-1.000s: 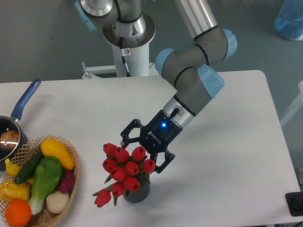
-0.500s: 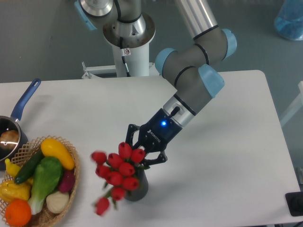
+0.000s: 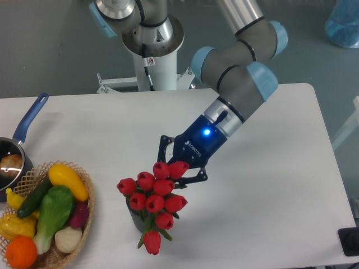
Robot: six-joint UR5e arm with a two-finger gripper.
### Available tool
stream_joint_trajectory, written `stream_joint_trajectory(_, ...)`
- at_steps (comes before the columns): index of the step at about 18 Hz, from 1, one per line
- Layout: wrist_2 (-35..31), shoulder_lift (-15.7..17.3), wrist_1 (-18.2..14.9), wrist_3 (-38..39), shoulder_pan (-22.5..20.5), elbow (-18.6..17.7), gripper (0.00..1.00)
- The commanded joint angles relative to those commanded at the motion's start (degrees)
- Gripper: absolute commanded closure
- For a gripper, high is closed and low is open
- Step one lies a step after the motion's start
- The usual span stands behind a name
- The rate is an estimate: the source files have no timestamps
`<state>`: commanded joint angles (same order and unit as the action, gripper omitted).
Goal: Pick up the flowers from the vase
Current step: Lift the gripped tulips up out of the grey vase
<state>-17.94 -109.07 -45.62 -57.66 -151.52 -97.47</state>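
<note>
One drooping red bud hangs lowest at the front of the flowers point(image 3: 152, 199), close to the near edge of the white bench point(image 3: 269, 213). Above it the rest of the red tulip buds crowd together in a bunch, with a few green leaves showing among them. The vase point(image 3: 134, 217) is mostly hidden behind the blooms: only a dark patch of it shows at the left under the bunch, and whether the stems sit inside it cannot be made out.

At the near left corner a wicker basket point(image 3: 84, 221) holds an orange, a yellow pepper, a green vegetable, a yellow squash and other produce. Behind it, at the left edge, stands a metal saucepan point(image 3: 14, 154) with a blue handle pointing away.

Just beyond the flowers, the gripper point(image 3: 178, 171) reaches down from the right, a blue light glowing on its body. Its black fingers point(image 3: 164, 154) are drawn in narrow around the top of the bunch, touching the uppermost buds and seemingly clamped on the flowers there.

Farther back, the grey and blue arm point(image 3: 241, 84) rises to its white base point(image 3: 151, 50) at the far edge of the bench.
</note>
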Motion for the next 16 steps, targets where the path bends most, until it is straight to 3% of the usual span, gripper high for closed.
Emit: stream_joint_trajectory(16,14.68,2.11,0.0,0.8,-5.45,0.7,0.93)
